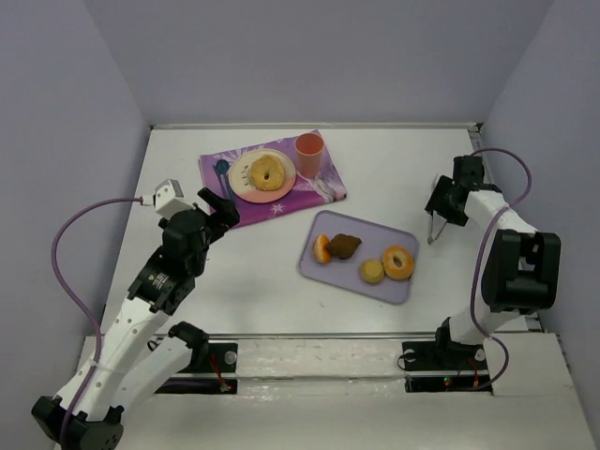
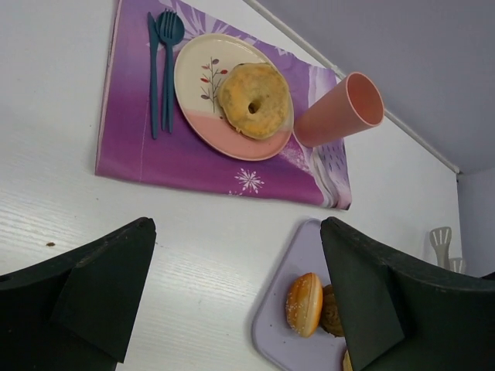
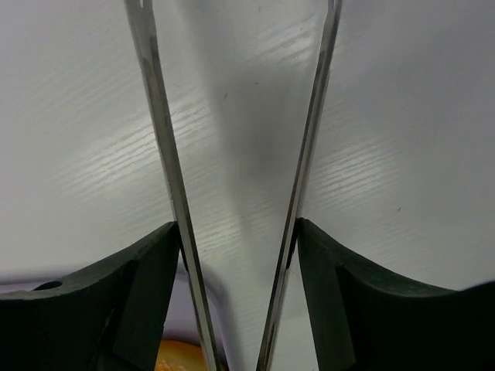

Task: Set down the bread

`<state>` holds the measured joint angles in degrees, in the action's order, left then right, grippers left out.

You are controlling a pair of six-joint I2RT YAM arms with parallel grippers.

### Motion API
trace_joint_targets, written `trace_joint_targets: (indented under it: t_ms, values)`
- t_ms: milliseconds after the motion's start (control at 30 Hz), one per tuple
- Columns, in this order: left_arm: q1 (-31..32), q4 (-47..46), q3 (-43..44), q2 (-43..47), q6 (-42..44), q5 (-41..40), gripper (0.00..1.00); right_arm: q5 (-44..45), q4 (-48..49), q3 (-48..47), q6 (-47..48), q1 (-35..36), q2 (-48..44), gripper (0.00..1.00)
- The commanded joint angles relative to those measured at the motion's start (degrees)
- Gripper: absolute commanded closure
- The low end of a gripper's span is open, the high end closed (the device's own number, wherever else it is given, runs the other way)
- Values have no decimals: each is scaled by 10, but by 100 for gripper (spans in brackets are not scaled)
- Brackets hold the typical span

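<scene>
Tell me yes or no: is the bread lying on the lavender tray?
Yes: in the left wrist view bread lies on the tray, and also on the plate atop the purple placemat.

The white worktop (image 1: 262, 281) carries two flat things directly. A purple snowflake-patterned placemat (image 1: 281, 204) lies at a slant toward the far side, left of centre. A pale lavender tray (image 1: 375, 234) lies right of centre, just beside the placemat's near right corner.
</scene>
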<state>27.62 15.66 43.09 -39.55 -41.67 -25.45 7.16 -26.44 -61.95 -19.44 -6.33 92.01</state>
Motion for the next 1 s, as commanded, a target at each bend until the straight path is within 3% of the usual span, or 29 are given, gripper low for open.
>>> trace_joint_targets:
  t_ms: [0,67,100,133,333,600,967]
  values:
    - [-3,-19,5,18,-1,7,1,34,15,-12,11,-3,-38,28]
    - [-3,-18,6,26,-3,8,1,43,-6,-23,12,-3,-54,24]
    - [-3,-18,6,30,-3,9,1,44,-12,-34,12,-3,-76,4]
    - [-3,-18,6,32,-4,9,1,46,-17,-40,13,-3,-89,0]
    - [-3,-13,14,24,-4,5,1,55,-52,-81,21,-3,-205,0]
    - [-3,-22,28,-8,-3,-15,1,-9,-36,-63,-16,-3,-348,0]
    - [-6,-44,73,-104,11,-16,1,-15,-24,3,-19,-3,-395,0]
